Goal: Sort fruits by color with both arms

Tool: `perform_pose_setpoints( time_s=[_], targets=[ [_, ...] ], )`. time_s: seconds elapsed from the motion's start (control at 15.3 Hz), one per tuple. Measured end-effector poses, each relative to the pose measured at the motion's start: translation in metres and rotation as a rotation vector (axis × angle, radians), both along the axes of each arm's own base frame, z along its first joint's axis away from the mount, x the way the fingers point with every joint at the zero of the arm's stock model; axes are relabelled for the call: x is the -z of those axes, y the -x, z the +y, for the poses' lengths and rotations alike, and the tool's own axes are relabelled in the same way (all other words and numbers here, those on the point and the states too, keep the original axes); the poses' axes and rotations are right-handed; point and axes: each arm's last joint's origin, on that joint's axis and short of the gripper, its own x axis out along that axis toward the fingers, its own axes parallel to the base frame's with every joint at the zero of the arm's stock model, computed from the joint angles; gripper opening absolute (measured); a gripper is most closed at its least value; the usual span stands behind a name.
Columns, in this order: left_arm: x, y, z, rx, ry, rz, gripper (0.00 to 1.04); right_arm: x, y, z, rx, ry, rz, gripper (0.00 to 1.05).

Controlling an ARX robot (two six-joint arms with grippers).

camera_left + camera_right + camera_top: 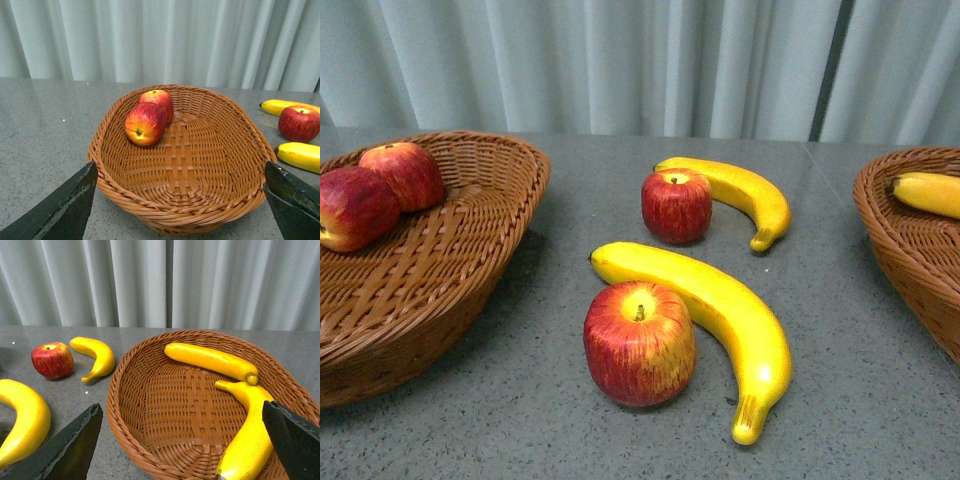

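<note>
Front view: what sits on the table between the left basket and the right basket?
Four loose fruits, shown in the front view: the near apple beside the near banana, and the far apple beside the far banana.

the left gripper (180, 167) is showing black wedge-shaped fingers (60, 210) in the frame's lower corners. the right gripper (181, 407) is looking identical.

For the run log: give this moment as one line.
left basket: two apples | right basket: two bananas | table: loose apples, loose bananas | left gripper open | right gripper open
</note>
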Motion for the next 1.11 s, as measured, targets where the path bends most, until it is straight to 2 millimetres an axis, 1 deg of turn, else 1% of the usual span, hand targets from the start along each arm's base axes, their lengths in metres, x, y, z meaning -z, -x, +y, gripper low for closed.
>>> perform_pose_setpoints(
  time_s=[1.11],
  targets=[
    [0.0,0.0,0.0,0.0,0.0,0.0,0.98,0.0,0.0,0.0,0.0,0.0,0.0,0.98]
  ],
)
